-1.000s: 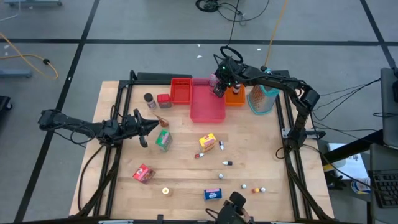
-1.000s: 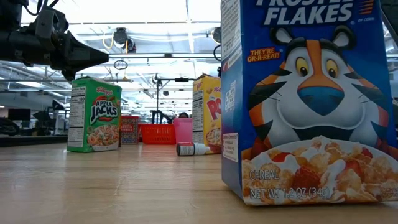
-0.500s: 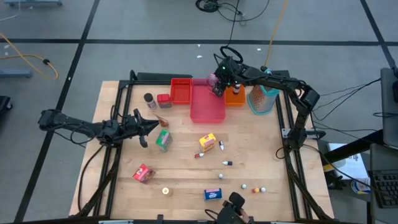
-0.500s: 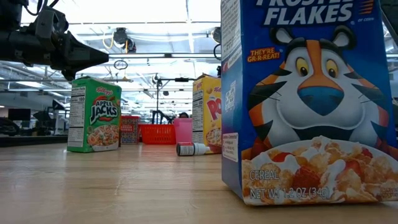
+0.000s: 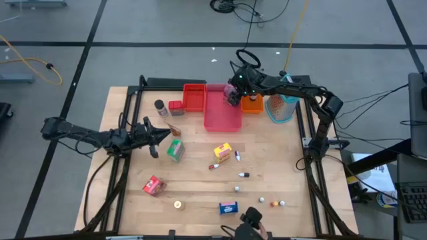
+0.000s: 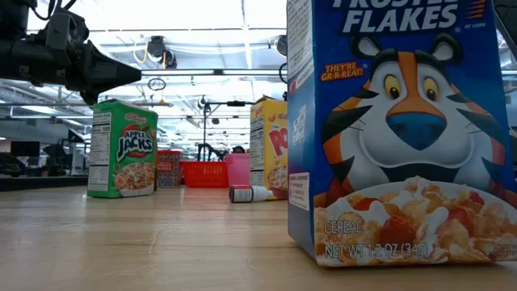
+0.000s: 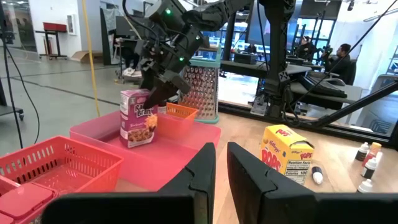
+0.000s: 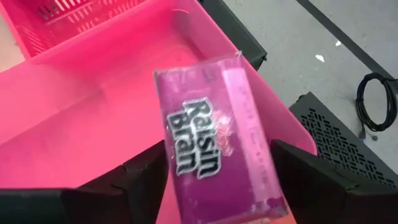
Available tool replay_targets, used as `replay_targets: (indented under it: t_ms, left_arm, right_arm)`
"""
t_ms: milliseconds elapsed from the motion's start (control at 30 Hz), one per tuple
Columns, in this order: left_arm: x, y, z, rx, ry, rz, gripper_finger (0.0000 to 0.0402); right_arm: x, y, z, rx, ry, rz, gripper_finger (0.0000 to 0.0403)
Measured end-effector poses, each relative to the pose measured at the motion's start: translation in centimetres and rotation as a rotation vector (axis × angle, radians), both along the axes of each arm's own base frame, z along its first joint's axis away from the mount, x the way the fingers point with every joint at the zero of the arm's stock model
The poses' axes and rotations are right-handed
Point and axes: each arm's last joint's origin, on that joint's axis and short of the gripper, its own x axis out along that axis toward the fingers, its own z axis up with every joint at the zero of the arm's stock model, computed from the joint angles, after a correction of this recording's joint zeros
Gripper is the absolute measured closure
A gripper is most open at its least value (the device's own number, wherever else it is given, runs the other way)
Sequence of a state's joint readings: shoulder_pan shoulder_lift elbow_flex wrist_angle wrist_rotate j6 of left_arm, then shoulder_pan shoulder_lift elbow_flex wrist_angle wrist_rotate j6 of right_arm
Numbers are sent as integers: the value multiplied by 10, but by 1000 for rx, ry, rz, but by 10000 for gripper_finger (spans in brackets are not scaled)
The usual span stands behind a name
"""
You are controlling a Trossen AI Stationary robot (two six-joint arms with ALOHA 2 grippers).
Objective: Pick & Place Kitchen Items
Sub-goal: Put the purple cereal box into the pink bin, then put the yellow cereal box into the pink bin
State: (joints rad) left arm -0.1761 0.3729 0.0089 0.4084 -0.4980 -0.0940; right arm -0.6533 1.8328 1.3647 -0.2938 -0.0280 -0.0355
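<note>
Right wrist view: the right gripper [image 8: 217, 180] has just spread wide (fingers clear of the carton), releasing the Raisin Bran box [image 8: 214, 146] upright in the pink tray [image 8: 93, 106]. Placement looks complete; left gripper [image 5: 160, 137] waits closed.

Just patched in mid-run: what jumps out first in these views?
The right gripper stands open over the far end of the pink tray, with a purple Raisin Bran box standing upright in the tray right below its fingers. The left gripper hangs shut over the table's left side beside the green Apple Jacks box. In the low view, a blue Frosted Flakes box fills the foreground.
</note>
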Motion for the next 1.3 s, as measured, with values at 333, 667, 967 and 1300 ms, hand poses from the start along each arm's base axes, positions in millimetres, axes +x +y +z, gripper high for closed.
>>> replay_targets:
  t_ms: [333,667,967,1300]
  left_arm:
    - [0,0,0,0,0,0,362]
    - [0,0,0,1,1,-1,362]
    - [0,0,-1,-2,12,-1,362]
    - [0,0,-1,-11,10,-1,362]
  right_arm:
    - [2,-2,3,-33,-28,8,118]
    - [-7,5,33,-77,-84,9,115]
    - [-8,32,58,-59,-129,85,121]
    - [-4,92,85,-22,-138,258,122]
